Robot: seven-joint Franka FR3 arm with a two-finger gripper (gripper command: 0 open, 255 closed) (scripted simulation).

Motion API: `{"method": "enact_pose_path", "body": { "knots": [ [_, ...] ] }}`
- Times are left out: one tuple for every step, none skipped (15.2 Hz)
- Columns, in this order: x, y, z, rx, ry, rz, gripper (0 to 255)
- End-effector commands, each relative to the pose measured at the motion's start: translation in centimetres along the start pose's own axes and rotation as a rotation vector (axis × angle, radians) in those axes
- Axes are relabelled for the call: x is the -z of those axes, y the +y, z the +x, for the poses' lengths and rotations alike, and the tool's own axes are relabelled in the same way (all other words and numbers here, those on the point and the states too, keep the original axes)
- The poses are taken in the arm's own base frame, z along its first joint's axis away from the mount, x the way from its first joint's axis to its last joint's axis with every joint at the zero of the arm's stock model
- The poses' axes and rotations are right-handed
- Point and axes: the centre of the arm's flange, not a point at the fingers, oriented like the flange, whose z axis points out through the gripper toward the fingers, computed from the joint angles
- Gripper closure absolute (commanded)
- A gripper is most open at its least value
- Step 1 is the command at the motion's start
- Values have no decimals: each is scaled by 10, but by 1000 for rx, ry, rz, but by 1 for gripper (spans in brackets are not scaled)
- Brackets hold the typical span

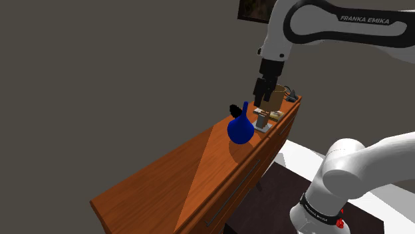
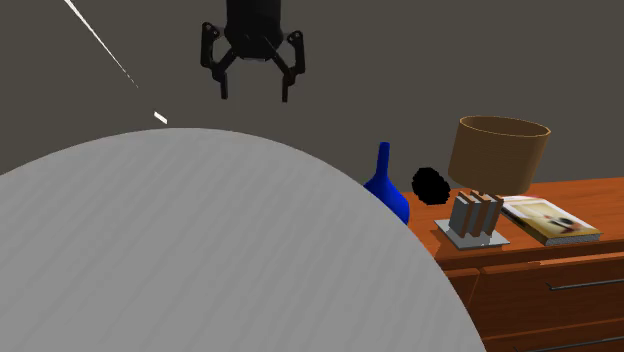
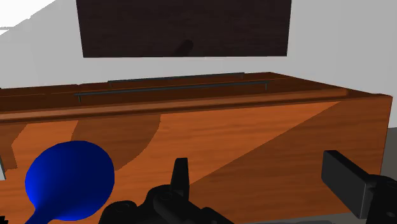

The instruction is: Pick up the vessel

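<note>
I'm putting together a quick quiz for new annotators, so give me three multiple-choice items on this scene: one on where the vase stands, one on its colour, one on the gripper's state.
1. Where does the vase stand?
A. on the wooden dresser top
B. on the floor
C. on a chair

2. What colour is the vase?
A. red
B. green
C. blue

3. What state is the gripper in?
A. shut on the vase
B. open, holding nothing
C. shut on nothing

Answers: 1 A, its base rests on the orange-brown top. 2 C, its body and neck are deep blue. 3 B, the fingers stand apart in the air and touch nothing.
</note>
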Motion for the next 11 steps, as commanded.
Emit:
{"method": "enact_pose_path", "body": {
  "knots": [
    [0,0,0,0,0,0,0],
    [-4,10,6,0,1,-3,0],
    [-8,21,13,0,1,-5,0],
    [-13,31,19,0,2,-8,0],
    [-17,41,26,0,2,-10,0],
    [-21,51,32,0,3,-13,0],
    [-25,62,39,0,4,-15,0],
    [-29,72,45,0,4,-18,0],
    [-33,82,52,0,5,-20,0],
    [-37,93,58,0,6,-23,0],
    [-41,103,65,0,6,-25,0]
  ]
}}
